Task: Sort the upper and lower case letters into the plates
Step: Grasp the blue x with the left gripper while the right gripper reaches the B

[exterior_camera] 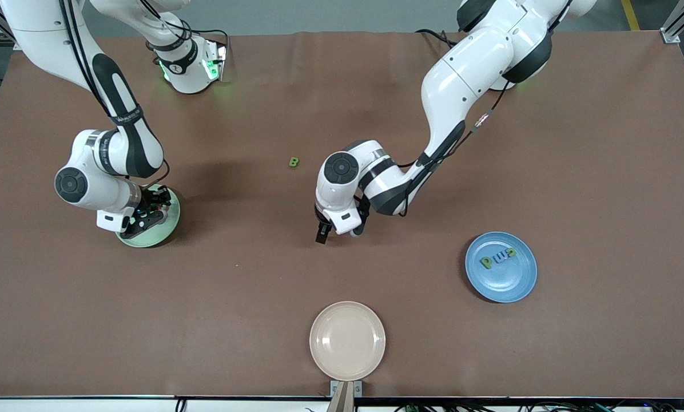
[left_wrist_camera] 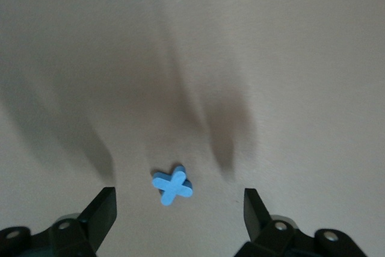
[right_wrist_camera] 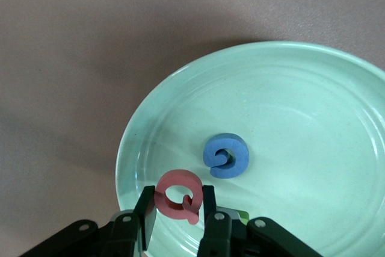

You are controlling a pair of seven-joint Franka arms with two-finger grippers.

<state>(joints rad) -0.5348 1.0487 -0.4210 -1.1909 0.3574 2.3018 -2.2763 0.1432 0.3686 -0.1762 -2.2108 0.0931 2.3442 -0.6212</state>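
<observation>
R end effector (right_wrist_camera: 177, 209) sits over the mint plate (exterior_camera: 167, 229) at the right arm's end of the table (exterior_camera: 576, 171), clamped on the red round letter (right_wrist_camera: 177, 195). Blue G (right_wrist_camera: 225, 155) lies flat in that plate, just beside the red one, not touching it. A bit of green shows under the fingers, can't tell which letter.

Green B (exterior_camera: 294, 162) alone on the table mid-way, nearer the robot bases than the L hand.

L end effector (left_wrist_camera: 179, 215) low over bare table near the middle, jaws wide, nothing held. Blue x (left_wrist_camera: 172, 186) lies flat on the table between its fingertips, no contact.

Cream plate (exterior_camera: 348, 341) at the camera-side edge.

Blue plate (exterior_camera: 501, 286) toward the left arm's end holds green p (exterior_camera: 486, 262), green u (exterior_camera: 498, 258) and blue m (exterior_camera: 509, 253) in a row.
</observation>
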